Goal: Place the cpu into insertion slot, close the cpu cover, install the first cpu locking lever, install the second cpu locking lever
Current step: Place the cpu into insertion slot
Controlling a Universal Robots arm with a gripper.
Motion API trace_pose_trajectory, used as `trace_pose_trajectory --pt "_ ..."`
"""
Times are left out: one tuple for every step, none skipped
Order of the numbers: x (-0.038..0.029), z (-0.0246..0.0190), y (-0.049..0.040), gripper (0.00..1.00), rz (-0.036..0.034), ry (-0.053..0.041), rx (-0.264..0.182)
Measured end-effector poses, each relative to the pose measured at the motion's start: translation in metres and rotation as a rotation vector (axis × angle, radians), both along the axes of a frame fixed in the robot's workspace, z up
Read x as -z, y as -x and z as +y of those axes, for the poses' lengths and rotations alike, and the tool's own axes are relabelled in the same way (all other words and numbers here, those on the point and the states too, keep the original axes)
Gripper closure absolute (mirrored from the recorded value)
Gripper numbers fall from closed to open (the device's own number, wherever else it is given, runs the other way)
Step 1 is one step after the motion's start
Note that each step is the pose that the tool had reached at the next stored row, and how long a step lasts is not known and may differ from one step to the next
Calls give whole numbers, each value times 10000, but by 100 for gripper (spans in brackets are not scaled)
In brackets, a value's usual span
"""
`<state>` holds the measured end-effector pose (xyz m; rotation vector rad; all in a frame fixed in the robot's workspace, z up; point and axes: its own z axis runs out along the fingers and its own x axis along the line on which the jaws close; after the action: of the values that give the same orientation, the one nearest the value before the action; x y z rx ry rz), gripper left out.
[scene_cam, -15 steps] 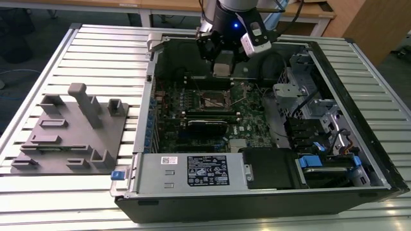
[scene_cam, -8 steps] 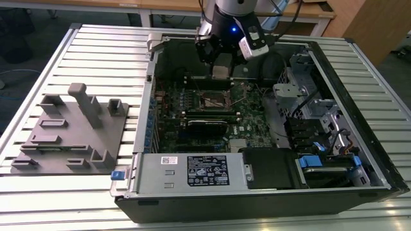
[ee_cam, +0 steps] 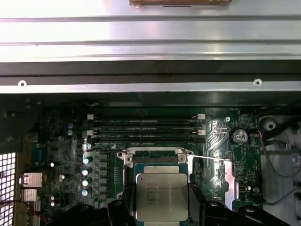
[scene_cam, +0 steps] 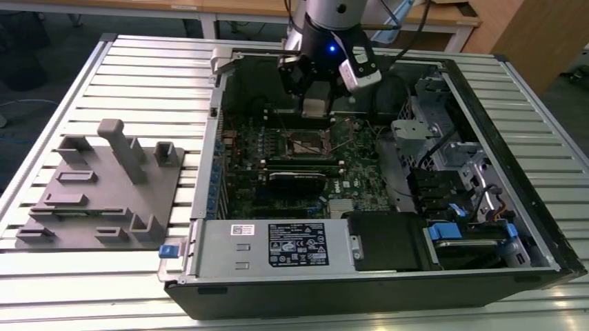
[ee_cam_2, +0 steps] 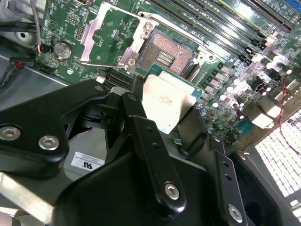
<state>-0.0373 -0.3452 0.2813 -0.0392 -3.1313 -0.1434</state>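
Note:
My gripper [scene_cam: 315, 103] hangs over the back of the open computer case, shut on the cpu [ee_cam: 161, 195], a flat square chip with a silvery top. Black fingers [ee_cam: 123, 209] clasp the chip's two opposite edges in both wrist views. The cpu [ee_cam_2: 165, 101] is held a little above and just beside the insertion slot [ee_cam_2: 164, 54], whose brownish contact field lies bare. In the exterior view the insertion slot [scene_cam: 308, 143] sits just in front of the gripper. The cpu cover [ee_cam_2: 96, 33] is swung open and stands beside the slot. A thin wire locking lever [ee_cam: 209, 158] is raised free.
The dark green motherboard [scene_cam: 276, 165] fills the case floor, with long black memory slots [ee_cam: 146, 129] beside the socket. Drive bays and cables [scene_cam: 460, 186] crowd the exterior view's right. A grey fixture plate [scene_cam: 96, 186] lies on the slatted table at the exterior view's left.

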Motion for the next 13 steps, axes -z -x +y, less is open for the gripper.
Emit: trace_pose_trajectory --pt "8 0 3 46 -2 0 0" --pt "11 0 3 46 -3 1 0" --pt "11 0 3 46 -2 2 -1" --pt "11 0 4 46 -2 3 -1" --pt "11 0 4 46 -2 2 -1" --pt "12 0 4 46 -3 0 0" --pt "12 0 4 46 -3 0 0" --pt "12 0 4 46 -4 0 0" --pt "13 0 4 46 -3 0 0" --pt "17 1 4 46 -5 -4 0" --pt "22 0 4 46 -6 -5 0" --pt "25 0 6 46 -6 -2 1" --pt "26 0 6 46 -5 1 0"
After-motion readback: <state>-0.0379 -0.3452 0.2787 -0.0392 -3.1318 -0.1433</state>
